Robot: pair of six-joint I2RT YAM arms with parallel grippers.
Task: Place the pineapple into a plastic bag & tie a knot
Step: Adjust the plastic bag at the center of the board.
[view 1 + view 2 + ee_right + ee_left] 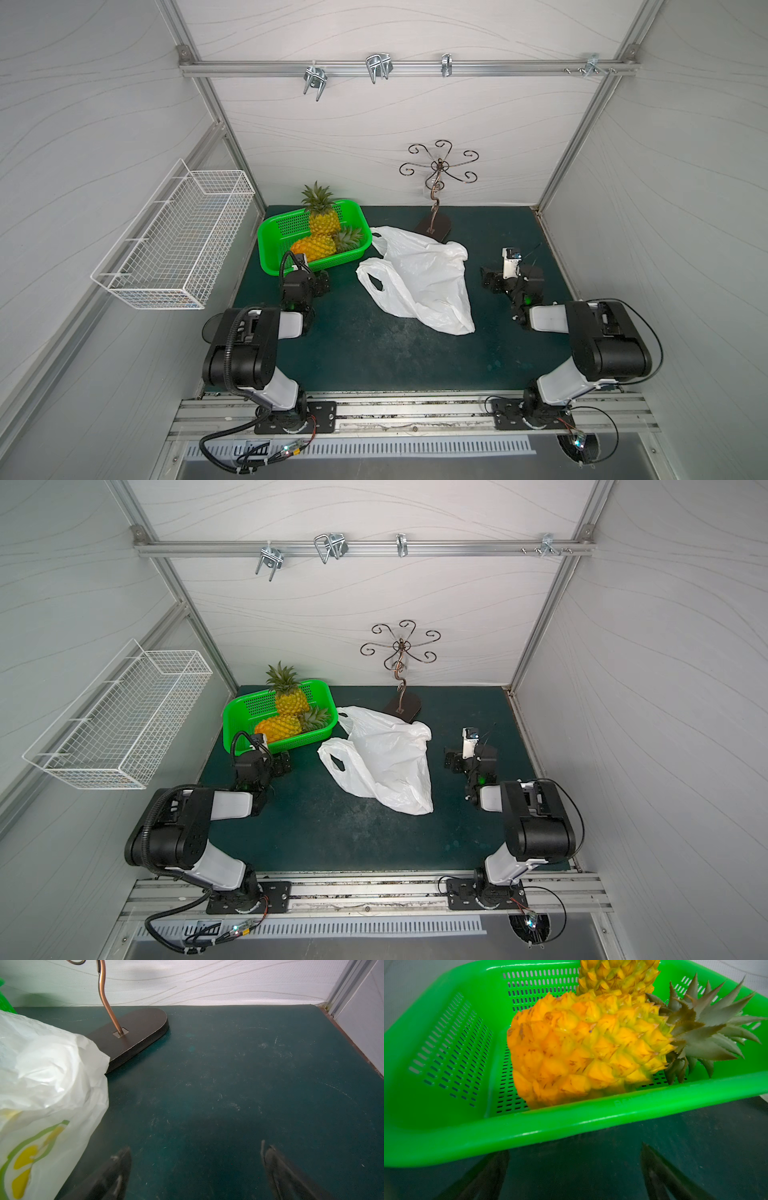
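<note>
Pineapple [587, 1049] retrieval looked to be the step in hand: nothing was bagged or tied. Nearest the rail, the left hand [573, 1151] sat low over the table [374, 353], jaws spread wide and empty, just short of the near rim of the green basket [571, 1120]. The right hand [195, 1147] was likewise wide open and empty, beside the plastic bag [419, 282] but apart from it. That bag lay crumpled and slack between the hands, handle loops [374, 282] toward the basket, lemon print [25, 1159] facing the right hand. Just past the rim the fruit rested on its side, crown pointing toward the bag. Behind it a second pineapple [322, 218] stood upright by the basket's far wall. Farthest back stood a metal hook stand [434, 227], base just beside the bag.

Done well, the left hand would have risen clear of the rim, come down across the lying fruit's body rather than its spiky crown, and closed firmly on the knobbly skin. If too wide, the neck below the crown was the fallback. The right hand should have caught a handle first, because slack film offers no open mouth.
</note>
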